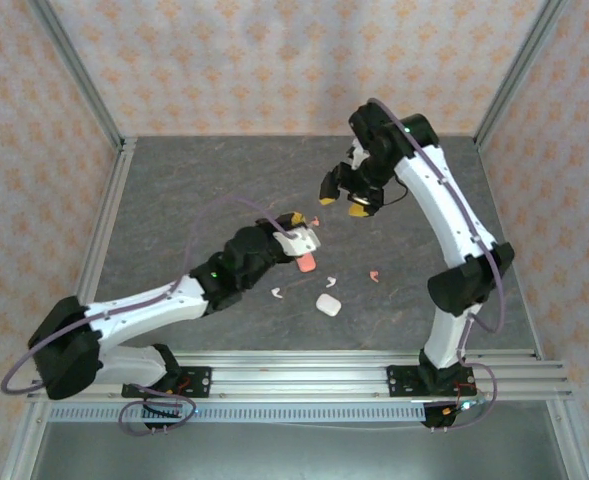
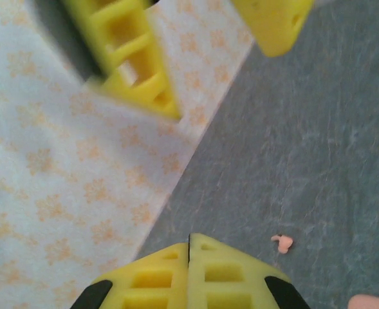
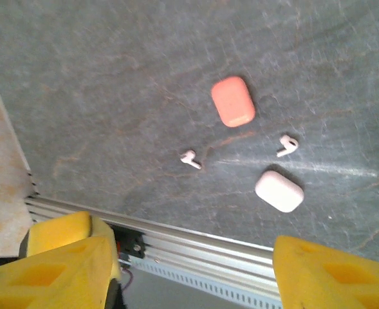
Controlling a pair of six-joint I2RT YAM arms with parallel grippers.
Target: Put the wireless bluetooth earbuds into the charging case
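Presently, the left gripper [image 2: 189, 248] is clenched, its yellow fingers pressed flat together with nothing visible between them, and it sits high over the middle of the table [image 1: 174, 200]. The right gripper [image 1: 344, 197] is released, jaws spread wide and empty, raised above the table toward the far edge and just beyond the left gripper. All four earbuds lie loose on the table surface, outside the cases. One coral earbud [image 2: 282, 242] rests on the bare slab close ahead of the left gripper's fingertips, between the two grippers. A second coral earbud [image 1: 374, 275] lies apart, toward the right edge from the cases. The coral case [image 3: 233, 101] lies near the table's centre, beside the left gripper. The white case [image 3: 279, 190] lies nearer the near edge, close to the aluminium rail [image 3: 195, 248], and is not touching the coral case. Both cases appear closed. One white earbud [image 3: 287, 145] lies between the two cases, just beside the white case. The other white earbud [image 3: 190, 159] lies toward the left edge from the white case, clear of both cases.
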